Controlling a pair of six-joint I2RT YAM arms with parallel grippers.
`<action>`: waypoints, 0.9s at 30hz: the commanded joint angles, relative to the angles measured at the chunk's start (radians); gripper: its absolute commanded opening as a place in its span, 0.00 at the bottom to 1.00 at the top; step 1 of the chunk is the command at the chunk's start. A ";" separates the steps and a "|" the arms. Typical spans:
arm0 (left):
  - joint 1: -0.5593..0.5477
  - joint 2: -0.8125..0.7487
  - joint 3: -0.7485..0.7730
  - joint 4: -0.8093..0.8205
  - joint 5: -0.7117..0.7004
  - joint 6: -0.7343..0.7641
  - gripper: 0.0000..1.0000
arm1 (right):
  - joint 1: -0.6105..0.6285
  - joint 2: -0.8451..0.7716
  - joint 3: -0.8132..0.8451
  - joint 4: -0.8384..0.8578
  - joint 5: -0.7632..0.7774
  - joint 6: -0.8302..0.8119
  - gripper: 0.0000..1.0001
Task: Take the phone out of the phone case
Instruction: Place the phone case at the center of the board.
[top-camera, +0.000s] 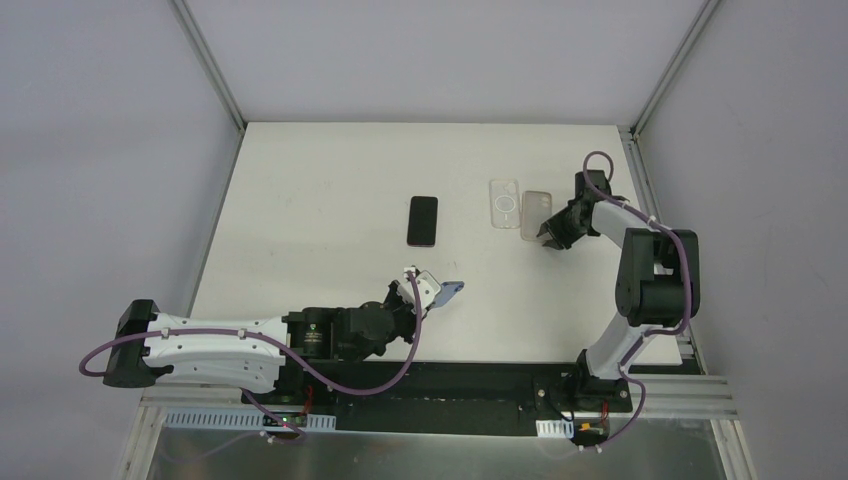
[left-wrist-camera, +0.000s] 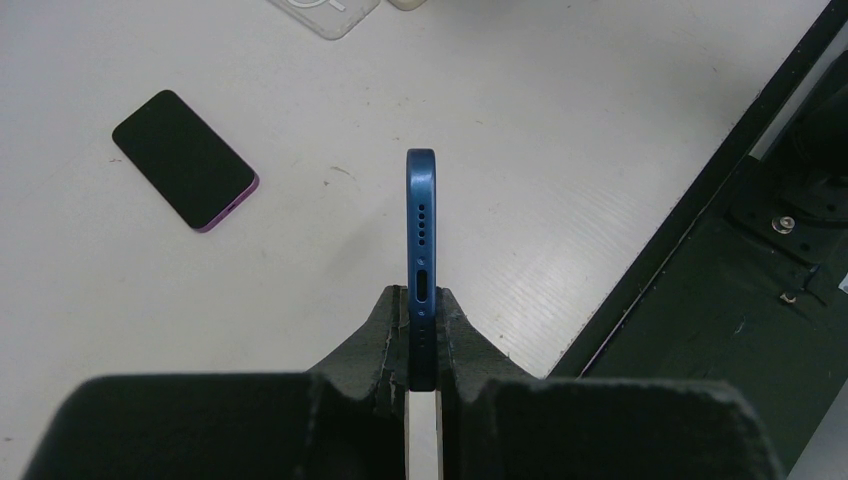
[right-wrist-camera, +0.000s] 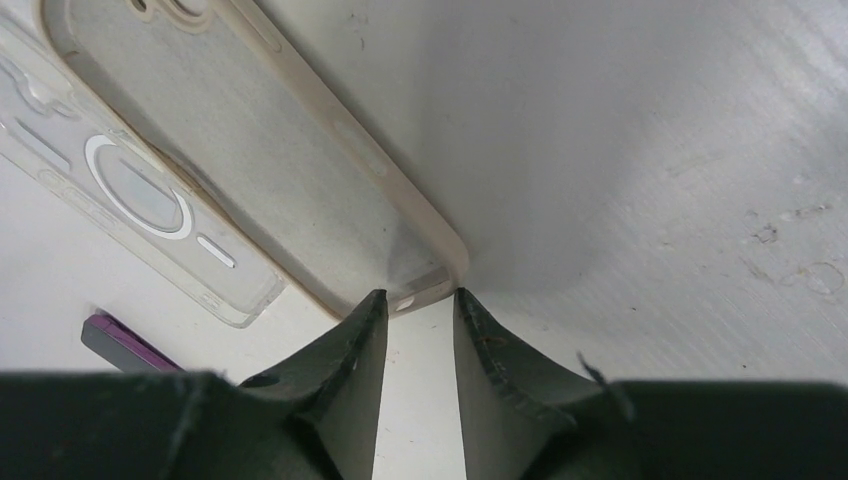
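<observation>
You have the blue phone (left-wrist-camera: 421, 210) clamped thin-edge-on in your left gripper (left-wrist-camera: 421, 296). The jaws are closed hard on its two faces, and the end with the port and speaker holes faces the wrist camera. It hangs over the near part of the table (top-camera: 300, 200), well apart from both cases.

Your right gripper (right-wrist-camera: 419, 298) sits at the far right of the table, its tips at the near end rim of the beige case (right-wrist-camera: 290, 170). The jaws stand narrowly apart, with bare table showing between them. They do not pinch the rim.

The beige case lies flat, just beside the clear case (top-camera: 504, 204) on its left. Further left, a purple phone (top-camera: 422, 220) lies screen up, near the middle of the table.
</observation>
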 joint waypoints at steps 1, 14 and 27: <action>-0.009 -0.008 0.015 0.076 0.010 -0.019 0.00 | 0.021 0.005 0.045 -0.036 0.020 -0.035 0.33; -0.009 -0.055 -0.013 0.074 -0.031 0.035 0.00 | 0.046 -0.283 -0.025 -0.104 0.100 -0.006 0.55; -0.019 -0.022 0.035 0.208 -0.015 0.681 0.00 | 0.402 -0.992 -0.273 -0.012 0.028 0.227 1.00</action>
